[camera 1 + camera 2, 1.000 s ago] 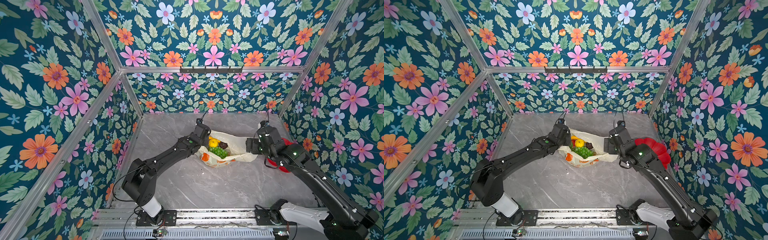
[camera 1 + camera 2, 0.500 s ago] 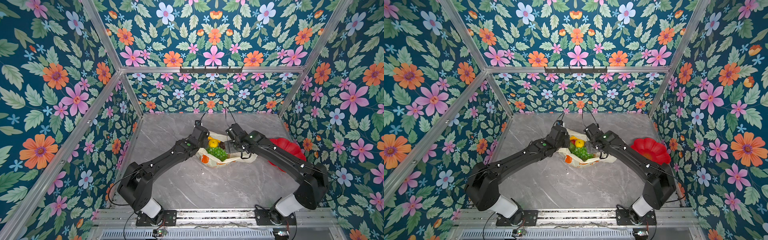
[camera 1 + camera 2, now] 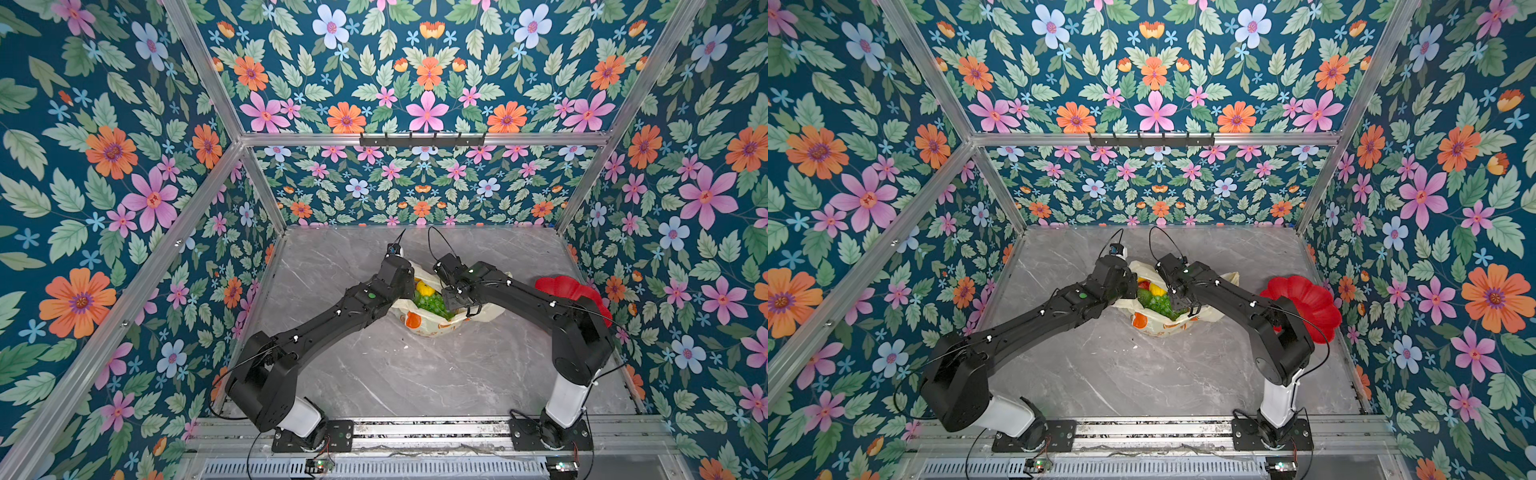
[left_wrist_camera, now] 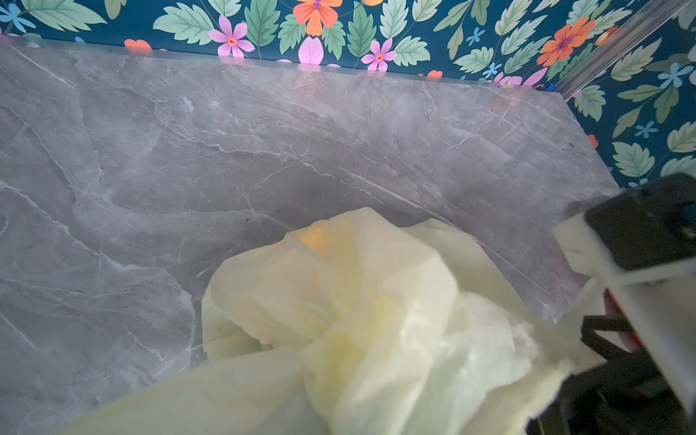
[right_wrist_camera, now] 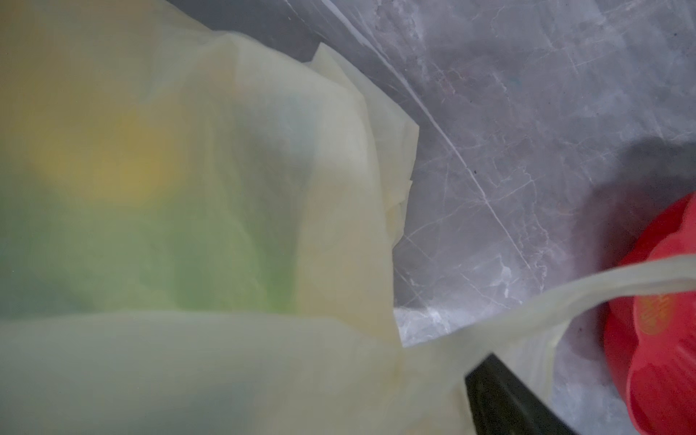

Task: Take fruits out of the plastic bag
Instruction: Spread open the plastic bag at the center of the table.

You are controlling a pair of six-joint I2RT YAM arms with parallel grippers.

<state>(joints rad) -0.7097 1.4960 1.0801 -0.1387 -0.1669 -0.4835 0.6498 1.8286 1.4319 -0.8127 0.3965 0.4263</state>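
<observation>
Now the right claw (image 3: 457,300) hangs over the open mouth of the bag (image 3: 432,326), just above the grapes (image 3: 432,303) and near the lemon (image 3: 423,286). A second ago it stood at the bag's right edge, its arm covering the dish (image 3: 565,286). Since then the arm has swung left, and the dish lies mostly uncovered at the right of the table (image 3: 415,374), with no fruit showing on it. The jaws have begun to narrow from wide, but I cannot tell whether they have hold of anything. The top views are too small there, and the right wrist view shows only blurred film with yellow and green behind it and one handle (image 5: 565,290) stretched across.

The left claw (image 3: 409,286) has not moved. It is fully closed at the bag's left rim, and the film bunched toward its camera suggests it pinches that rim to keep the mouth open.

The bag sits mid-table between the arms, and every fruit in sight is inside it. By my reading the reach for a fruit is under way and nothing is out yet. What it likely calls for next is closing on a fruit without catching the film.
</observation>
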